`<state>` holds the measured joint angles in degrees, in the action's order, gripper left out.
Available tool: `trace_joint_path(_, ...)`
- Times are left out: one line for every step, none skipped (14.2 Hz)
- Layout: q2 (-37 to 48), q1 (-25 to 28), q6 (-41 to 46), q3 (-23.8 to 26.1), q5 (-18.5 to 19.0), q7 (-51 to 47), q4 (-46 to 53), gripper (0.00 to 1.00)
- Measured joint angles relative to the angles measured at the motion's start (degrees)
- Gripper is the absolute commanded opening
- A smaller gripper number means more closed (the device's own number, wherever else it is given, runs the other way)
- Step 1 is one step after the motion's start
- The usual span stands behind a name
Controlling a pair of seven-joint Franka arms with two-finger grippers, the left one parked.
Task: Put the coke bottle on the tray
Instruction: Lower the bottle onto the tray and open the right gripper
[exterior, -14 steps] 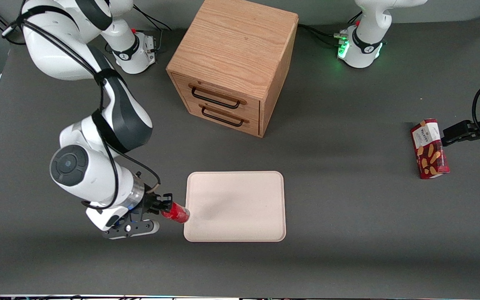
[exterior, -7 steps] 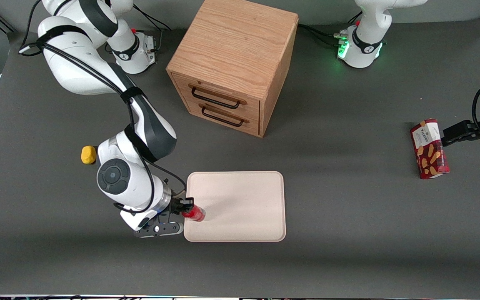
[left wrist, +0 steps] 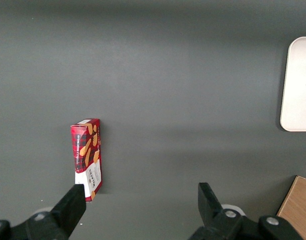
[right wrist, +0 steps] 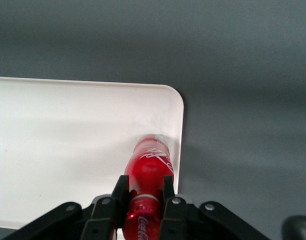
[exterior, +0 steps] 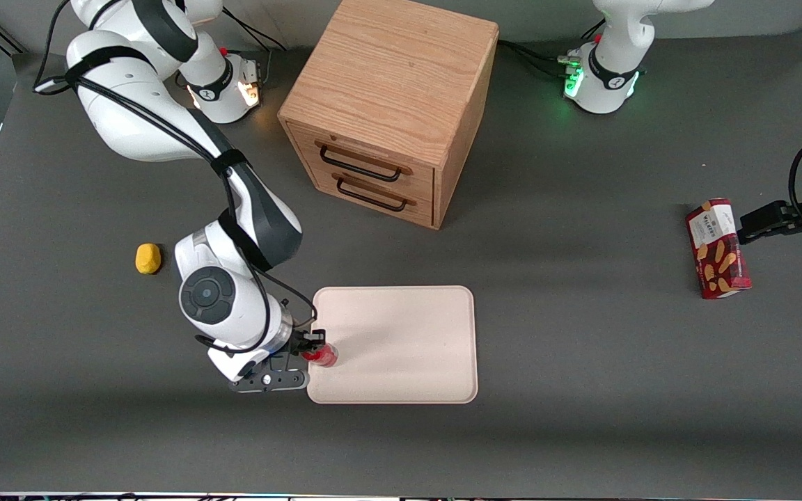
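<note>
We have the coke bottle (right wrist: 147, 180) pinched near its neck, the gripper (exterior: 314, 346) clamped on it from both sides, and it hangs over the tray (exterior: 401, 327) just inside the rim at the working arm's end. Its long axis runs straight down from the fingers (right wrist: 119, 197), upright, base toward the tray floor near the middle of its left edge. Whether the base is touching the tray yet, we can't tell; the wrist view suggests it is very close. So the drop looks short and vertical, then release. The bottle itself is slim, glossy red, with white script on the body and a narrow neck. It sits close to the rim, so we judge a tip outward is the risk.
</note>
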<state>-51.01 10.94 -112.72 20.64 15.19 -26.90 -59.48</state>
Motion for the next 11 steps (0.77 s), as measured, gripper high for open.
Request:
trace_joint_path(-0.3, 0.2, -0.2, 0.0, 0.2, -0.2, 0.0, 0.00)
trace_joint_path(-0.6, 0.3, -0.6, 0.0, 0.4, -0.3, -0.1, 0.21)
trace_joint_path(-0.6, 0.3, -0.7, 0.0, 0.5, -0.4, -0.2, 0.92)
trace_joint_path(-0.7, 0.3, -0.8, 0.0, 0.5, -0.4, -0.2, 1.00)
trace_joint_path(-0.7, 0.3, -0.8, 0.0, 0.5, -0.5, -0.2, 1.00)
trace_joint_path(-0.6, 0.3, -0.9, 0.0, 0.5, -0.9, -0.2, 1.00)
trace_joint_path(-0.6, 0.3, -0.9, 0.0, 0.5, -1.2, -0.2, 1.00)
trace_joint_path(-0.6, 0.3, -1.1, 0.0, 0.6, -1.7, -0.2, 1.00)
trace_joint_path(-0.6, 0.3, -1.4, 0.0, 0.7, -2.1, -0.2, 1.00)
trace_joint_path(-0.6, 0.3, -1.9, 0.0, 0.7, -2.4, -0.3, 1.00)
trace_joint_path(-0.6, 0.3, -2.2, 0.0, 0.7, -2.5, -0.5, 1.00)
